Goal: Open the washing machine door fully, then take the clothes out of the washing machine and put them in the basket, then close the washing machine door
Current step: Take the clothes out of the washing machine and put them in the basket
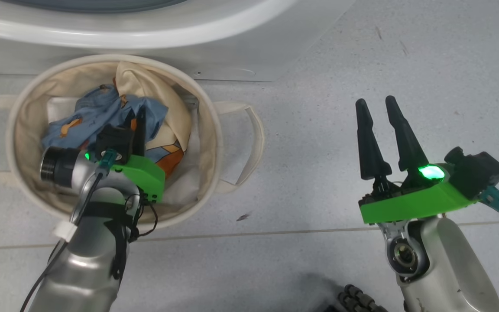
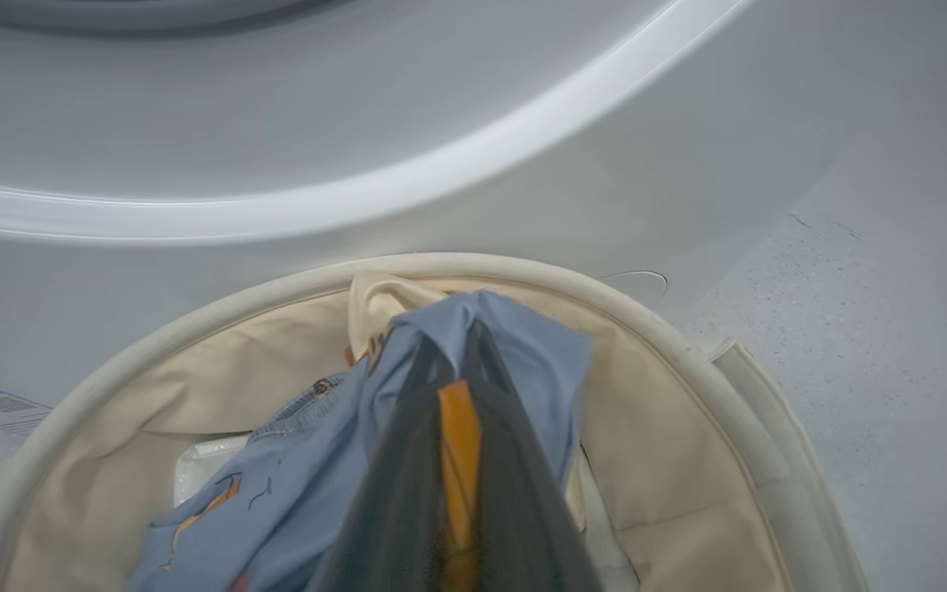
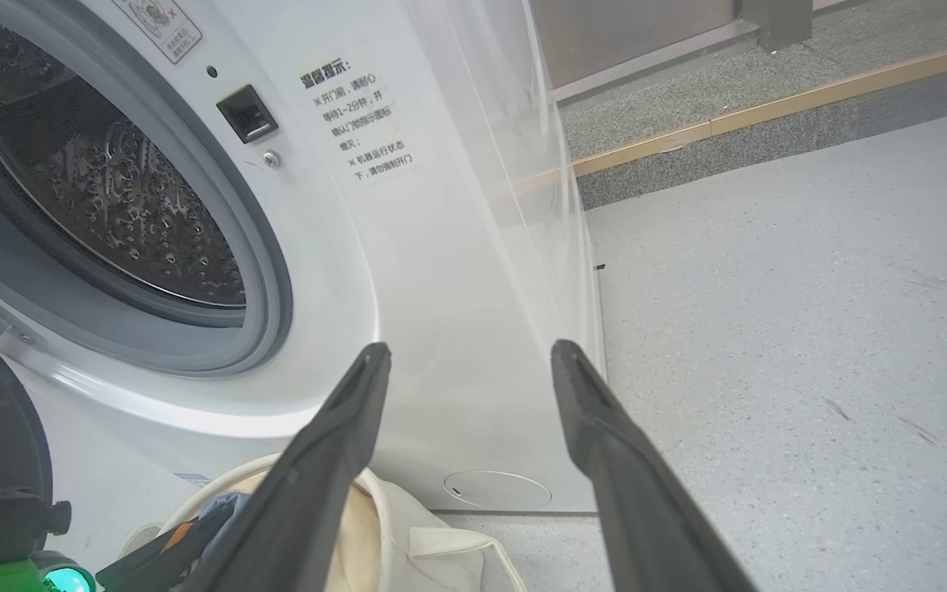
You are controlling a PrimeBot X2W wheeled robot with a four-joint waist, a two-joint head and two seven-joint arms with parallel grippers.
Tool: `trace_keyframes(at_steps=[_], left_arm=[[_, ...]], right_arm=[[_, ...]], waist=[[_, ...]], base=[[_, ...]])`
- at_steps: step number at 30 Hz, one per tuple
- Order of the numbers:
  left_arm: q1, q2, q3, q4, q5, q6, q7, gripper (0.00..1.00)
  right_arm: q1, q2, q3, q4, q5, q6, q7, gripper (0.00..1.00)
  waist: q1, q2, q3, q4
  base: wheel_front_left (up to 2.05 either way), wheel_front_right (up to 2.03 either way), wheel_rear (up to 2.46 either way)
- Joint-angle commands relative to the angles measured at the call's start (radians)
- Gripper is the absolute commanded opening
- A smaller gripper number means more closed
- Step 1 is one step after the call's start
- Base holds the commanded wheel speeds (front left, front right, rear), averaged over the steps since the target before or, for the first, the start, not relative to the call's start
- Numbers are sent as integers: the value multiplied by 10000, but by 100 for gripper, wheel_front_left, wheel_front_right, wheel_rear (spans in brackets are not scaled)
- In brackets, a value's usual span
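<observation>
Since the left hand (image 2: 459, 353) pinches the clothes (image 1: 98, 110) inside the basket (image 1: 208, 112), letting go likely needs no travel. The right hand (image 1: 375, 100), spread wide, hangs well apart at three o'clock, with the washing machine (image 1: 232, 56) at twelve.

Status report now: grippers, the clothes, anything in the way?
Left gripper shut on clothes, inside basket. Right gripper open, empty. No obstacle seen.

washing machine (image 1: 232, 56) blocks behind basket (image 1: 28, 119); open floor (image 1: 319, 130) right of basket.
</observation>
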Motion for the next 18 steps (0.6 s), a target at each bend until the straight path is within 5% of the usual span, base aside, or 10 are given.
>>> trace_keyframes(at_steps=[1,2,3,11,18], left_arm=[[-56,265,156,-192,1,108,-47,8],[-72,259,153,-199,-12,137,-47,35],[-76,252,154,-225,-28,170,-47,100],[319,248,182,-766,-188,309,-47,100],[1110,143,522,-2644,-573,337,-47,100]], right_arm=[[50,-6,155,-350,26,2,-122,100],[46,-6,138,-338,-14,2,-122,100],[46,-6,111,-316,-64,2,-122,100],[117,-6,-15,-225,-169,2,-122,100],[388,-6,-124,-121,-332,2,-122,100]], waist=[[0,0,7,37],[0,0,3,68],[0,0,-25,103],[0,0,-684,300],[0,0,-1623,669]], base=[[0,0,0],[0,0,0],[0,0,0],[0,0,0],[0,0,0]])
